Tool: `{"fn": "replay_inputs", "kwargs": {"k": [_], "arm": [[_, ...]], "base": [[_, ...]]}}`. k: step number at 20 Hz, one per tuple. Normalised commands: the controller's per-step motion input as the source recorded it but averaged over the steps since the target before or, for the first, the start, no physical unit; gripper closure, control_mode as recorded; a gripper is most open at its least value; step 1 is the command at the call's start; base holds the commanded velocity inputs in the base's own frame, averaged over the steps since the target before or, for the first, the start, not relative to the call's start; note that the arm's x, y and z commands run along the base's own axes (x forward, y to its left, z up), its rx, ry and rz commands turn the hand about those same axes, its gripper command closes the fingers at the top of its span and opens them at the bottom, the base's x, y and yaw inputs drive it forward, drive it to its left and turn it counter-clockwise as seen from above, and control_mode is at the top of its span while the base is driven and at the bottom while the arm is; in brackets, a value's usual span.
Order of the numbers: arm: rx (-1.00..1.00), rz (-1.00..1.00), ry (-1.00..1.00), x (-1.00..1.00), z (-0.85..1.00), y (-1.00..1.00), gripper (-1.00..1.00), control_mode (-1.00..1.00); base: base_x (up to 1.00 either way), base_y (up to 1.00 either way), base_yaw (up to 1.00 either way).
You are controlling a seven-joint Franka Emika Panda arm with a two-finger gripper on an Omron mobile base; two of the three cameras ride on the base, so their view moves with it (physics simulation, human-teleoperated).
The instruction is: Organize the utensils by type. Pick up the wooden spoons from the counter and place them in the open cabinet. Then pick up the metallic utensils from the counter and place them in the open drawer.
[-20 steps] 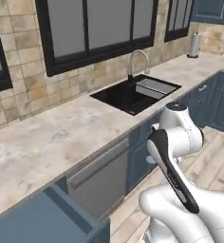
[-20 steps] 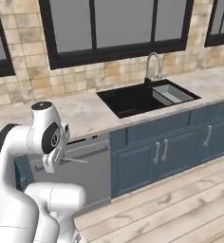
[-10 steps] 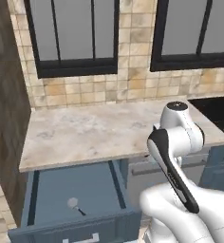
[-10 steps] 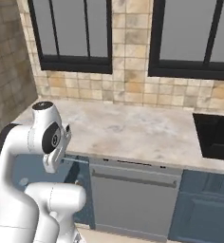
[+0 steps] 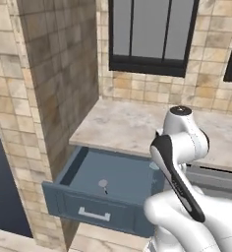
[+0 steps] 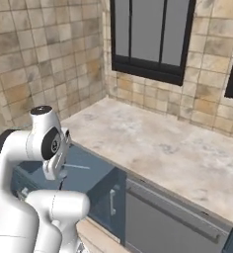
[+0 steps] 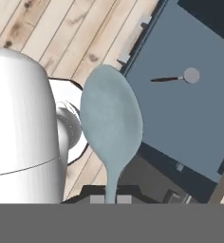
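Observation:
In the hand view my gripper (image 7: 111,199) is shut on the thin handle of a pale silver-blue metal spoon (image 7: 111,118), whose bowl points away from the hand. Beyond it lies the open drawer (image 7: 199,123), slate-blue, with a small round silver-headed utensil with a black handle (image 7: 191,75) on its floor. The left base view shows the same drawer (image 5: 83,170) pulled out under the beige counter (image 5: 132,125), the round-headed utensil (image 5: 103,184) inside, and a silver bar handle (image 5: 94,214) on its front. The wooden spoons and the open cabinet are out of view.
A tall tan tiled column (image 5: 44,98) stands left of the drawer. Dark-framed windows (image 6: 148,39) sit above the tile backsplash. A grey dishwasher front (image 6: 173,222) is right of the drawer. Wooden floor (image 7: 61,38) lies below.
The whole scene has shifted: the base has turned left, from facing the sink to facing the open drawer at the counter's left end. The gripper has stayed shut.

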Motion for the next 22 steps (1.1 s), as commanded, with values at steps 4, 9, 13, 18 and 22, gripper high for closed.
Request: {"fn": "replay_inputs", "kwargs": {"k": [4,9,13,18,22], "arm": [[0.0,0.0,0.0,0.0,0.0,0.0,1.0,1.0],[0.0,0.0,0.0,0.0,0.0,0.0,1.0,1.0],[0.0,0.0,0.0,0.0,0.0,0.0,1.0,1.0],[0.0,0.0,0.0,0.0,0.0,0.0,1.0,1.0],[0.0,0.0,0.0,0.0,0.0,0.0,1.0,1.0]], "base": [[-0.19,-0.7,0.46],[-0.22,-0.69,0.42],[0.03,-0.58,0.54],[0.42,-0.44,0.52],[0.2,-0.67,0.26]]}}
